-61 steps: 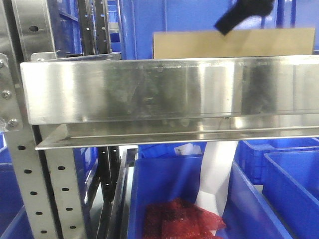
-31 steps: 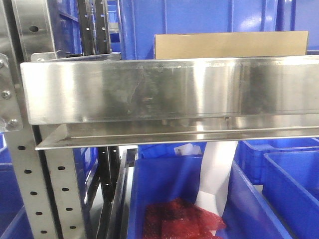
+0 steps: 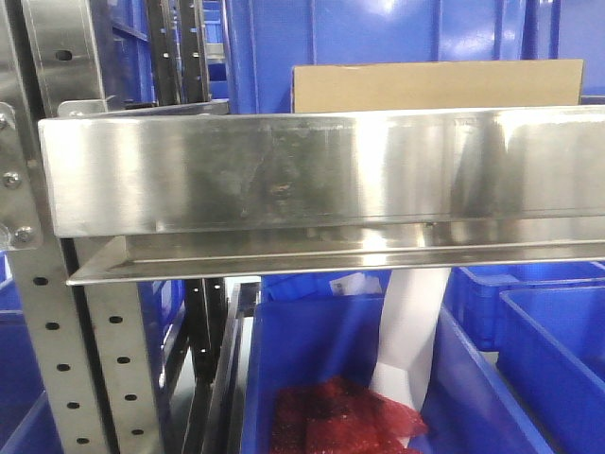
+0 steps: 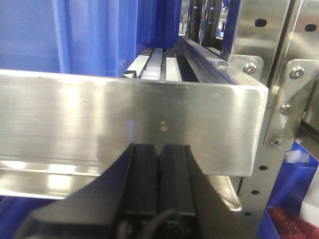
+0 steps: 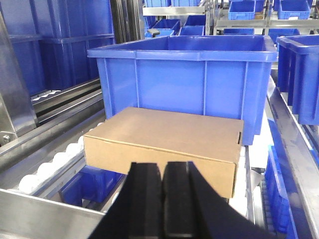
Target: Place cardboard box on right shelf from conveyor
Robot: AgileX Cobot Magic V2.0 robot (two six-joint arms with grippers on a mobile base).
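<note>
Right gripper (image 5: 162, 186) has its black pads pressed together, nothing between them, and it sits just on the near side of the cardboard box (image 5: 164, 144) without touching it as far as I can tell. Left gripper (image 4: 159, 172) is the same deal, pads closed on nothing, parked right in front of the left shelf's shiny steel lip. So the box is on its own now: it lies flat up on the shelf rollers (image 5: 55, 167), with a big blue plastic bin (image 5: 184, 79) right behind it on the far side. From the front camera you only see the box's (image 3: 435, 87) top strip poking above the tall lip (image 3: 312, 170), which looks like it's fully behind it. What could go sideways, imo: the near edge of the box seems to hang past where the rollers end, with an open gap below it, so if it's on rollers it might creep toward the near side and tip into that gap or jam against the lip. Also the right gripper is close enough that pulling out at a bad angle could clip the near face and skew it. The conveyor isn't in any view.
</note>
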